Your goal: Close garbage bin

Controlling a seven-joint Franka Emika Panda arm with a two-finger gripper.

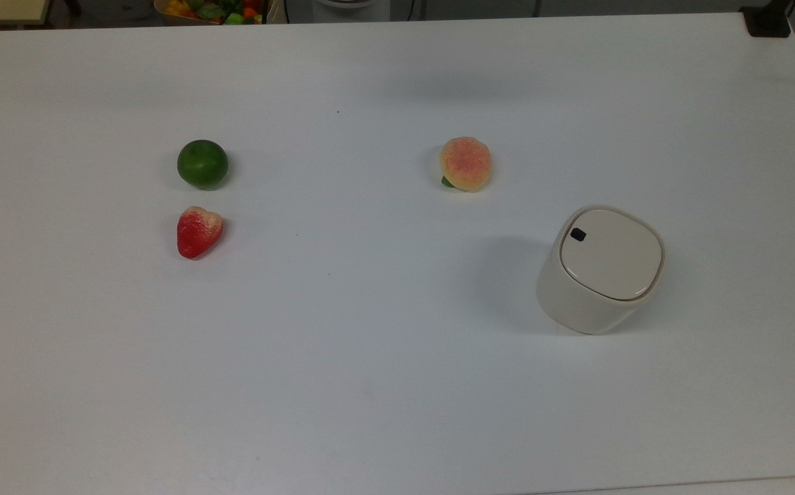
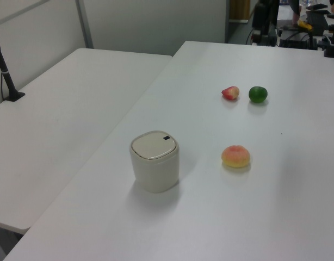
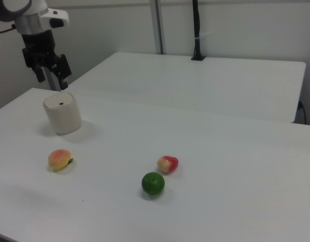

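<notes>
Lid (image 1: 611,253) lies flat on the garbage bin (image 1: 580,302), so closing looks done; the claw (image 3: 63,82) hangs above it, its fingers wide open.

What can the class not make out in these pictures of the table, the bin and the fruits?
1. Inside of the garbage bin: hidden by its lid in the top view.
2. Basket of colourful items: cut off by the top view's upper edge.
3. Arm above the end effector: cut off at the right view's top-left corner.
4. Black tab: too small in the right view.
</notes>
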